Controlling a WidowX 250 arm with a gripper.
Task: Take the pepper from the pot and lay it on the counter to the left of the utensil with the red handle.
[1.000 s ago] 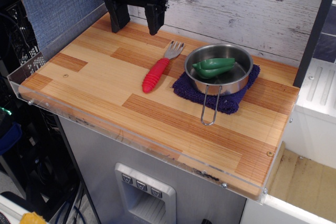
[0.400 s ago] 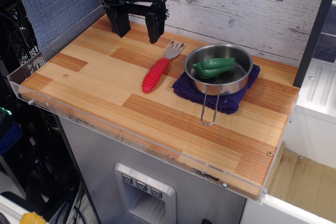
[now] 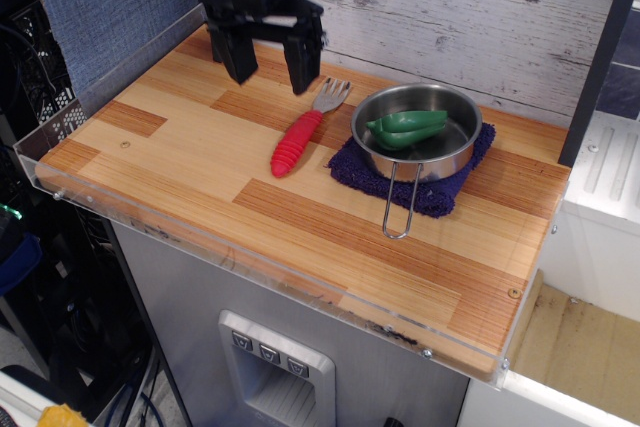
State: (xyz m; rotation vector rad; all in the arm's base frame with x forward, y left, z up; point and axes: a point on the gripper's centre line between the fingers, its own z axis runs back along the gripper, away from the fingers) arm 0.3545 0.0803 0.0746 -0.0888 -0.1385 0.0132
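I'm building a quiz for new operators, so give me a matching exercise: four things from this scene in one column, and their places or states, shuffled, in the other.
Things:
1. pepper
2. pot
3. fork
4. gripper

Places or states:
A. on the purple cloth
B. open, above the counter, holding nothing
C. inside the steel pot
D. lying on the wood, left of the pot

Pairs: 1-C, 2-A, 3-D, 4-B

- Dark purple cloth (image 3: 440, 192), right of centre.
- Whitewashed plank wall (image 3: 470, 7) along the top.
- Blue fabric panel (image 3: 105, 7), upper left.
- Grey cabinet (image 3: 270, 347) below.
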